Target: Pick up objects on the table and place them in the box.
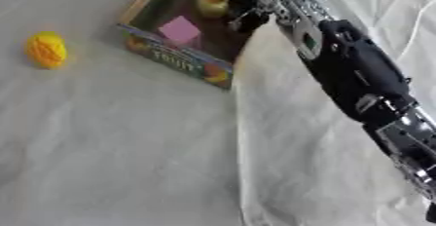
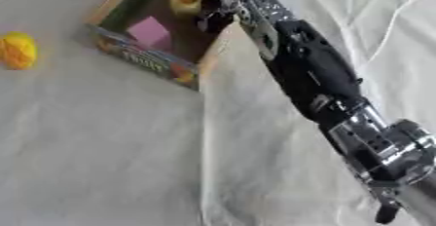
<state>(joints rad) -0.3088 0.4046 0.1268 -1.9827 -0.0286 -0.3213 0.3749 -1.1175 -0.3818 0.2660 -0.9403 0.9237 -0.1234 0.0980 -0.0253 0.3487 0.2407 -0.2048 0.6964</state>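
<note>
A cardboard box (image 1: 174,60) with fruit print on its front wall stands at the top centre. Inside it lie a pink cube (image 1: 180,29) and a yellow rounded item (image 1: 213,2). My right arm reaches from the lower right up to the box. My right hand (image 1: 248,18) is over the box's right inner side, just beside the yellow item, and its dark fingers are not distinct. Far to the left of the box, a yellow lumpy object (image 1: 47,49) lies on the white cloth. My left hand is out of sight.
A white cloth (image 1: 111,147) covers the table. A raised fold (image 1: 238,137) in it runs from the box's near corner down to the front edge. My black and silver forearm (image 1: 357,74) crosses the right half above the cloth.
</note>
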